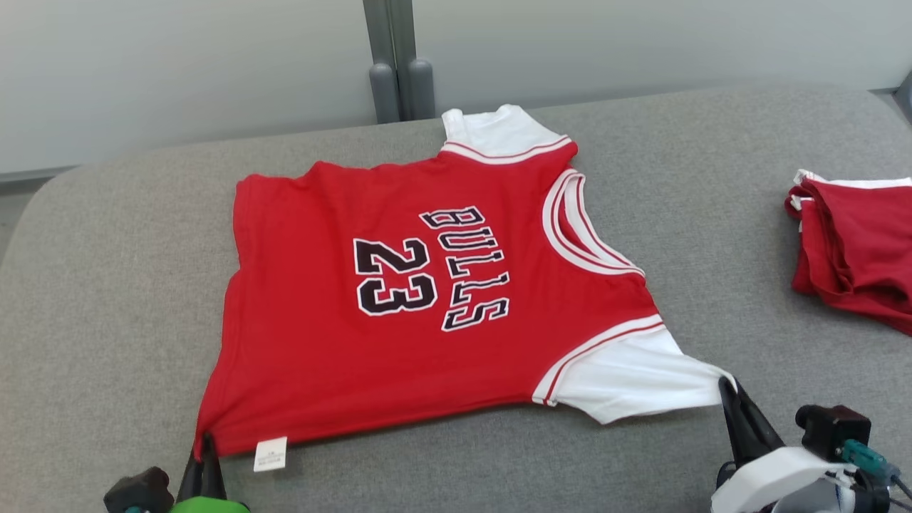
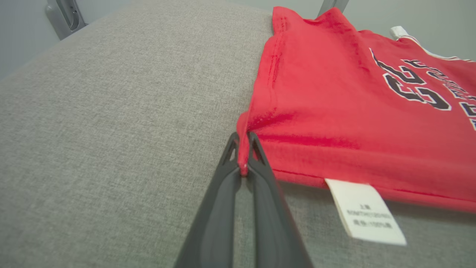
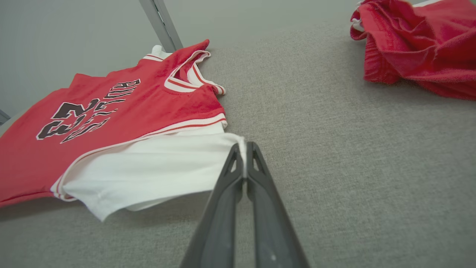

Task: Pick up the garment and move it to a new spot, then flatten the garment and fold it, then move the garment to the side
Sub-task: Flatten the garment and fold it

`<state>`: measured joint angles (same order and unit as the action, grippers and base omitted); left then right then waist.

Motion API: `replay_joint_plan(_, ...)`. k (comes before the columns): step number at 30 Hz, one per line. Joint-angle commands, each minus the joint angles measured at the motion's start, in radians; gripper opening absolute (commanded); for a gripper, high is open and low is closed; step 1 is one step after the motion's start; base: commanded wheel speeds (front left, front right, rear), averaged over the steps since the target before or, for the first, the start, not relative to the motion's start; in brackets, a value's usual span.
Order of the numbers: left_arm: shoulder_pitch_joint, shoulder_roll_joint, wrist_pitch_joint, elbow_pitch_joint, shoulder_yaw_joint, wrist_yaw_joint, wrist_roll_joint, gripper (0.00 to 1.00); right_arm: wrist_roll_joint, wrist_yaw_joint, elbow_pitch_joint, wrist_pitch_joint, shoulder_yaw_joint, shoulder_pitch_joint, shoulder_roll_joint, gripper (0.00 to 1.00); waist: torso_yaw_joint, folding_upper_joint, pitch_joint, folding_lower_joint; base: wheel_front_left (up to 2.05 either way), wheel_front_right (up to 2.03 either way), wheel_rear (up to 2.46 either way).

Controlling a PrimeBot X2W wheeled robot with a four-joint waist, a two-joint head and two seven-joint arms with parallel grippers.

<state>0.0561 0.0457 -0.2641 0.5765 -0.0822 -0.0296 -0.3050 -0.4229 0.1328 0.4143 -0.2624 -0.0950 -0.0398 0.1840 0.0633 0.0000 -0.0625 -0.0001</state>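
Observation:
A red jersey (image 1: 427, 306) with white sleeves and "BULLS 23" in black lies spread on the grey cushioned surface, collar toward the right. My left gripper (image 1: 206, 445) is shut on its near hem corner (image 2: 242, 156), beside a white care label (image 2: 366, 210). My right gripper (image 1: 730, 388) is shut on the tip of the near white sleeve (image 3: 163, 167), which is pulled taut and lifted slightly off the surface. In the right wrist view the jersey (image 3: 111, 119) lies to the left of the right gripper (image 3: 243, 149).
A second red garment (image 1: 855, 249), folded loosely, lies at the right edge of the surface (image 1: 107, 285); it is in the right wrist view's upper right (image 3: 416, 48). A grey post (image 1: 399, 64) stands behind the far edge against a pale wall.

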Motion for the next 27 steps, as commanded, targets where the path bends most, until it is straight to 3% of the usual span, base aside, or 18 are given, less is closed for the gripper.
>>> replay_joint_plan(1,-0.034,0.009,0.0,-0.004,0.0,0.009,-0.012,0.0,-0.007,-0.004,0.0,-0.003,-0.005,0.029,0.007,0.0,0.02,0.0,0.072,0.0001,0.0,0.0,0.0)
replay_joint_plan(13,-0.177,0.009,0.0,-0.065,0.036,0.041,-0.054,0.0,-0.045,-0.003,-0.061,-0.003,-0.04,0.166,0.03,0.0,0.014,0.0,0.107,0.0001,0.0,0.0,0.0)
replay_joint_plan(22,-0.05,0.008,0.0,-0.104,0.059,0.007,-0.024,0.0,-0.037,-0.003,-0.089,-0.003,-0.04,-0.008,0.017,0.0,-0.006,0.0,0.041,0.0001,0.0,0.0,0.0)
replay_joint_plan(27,0.076,0.008,0.0,-0.074,0.09,0.028,-0.029,0.0,-0.008,-0.003,-0.033,-0.003,-0.062,-0.164,0.009,0.0,-0.017,0.0,-0.045,0.0001,0.0,0.0,0.0)
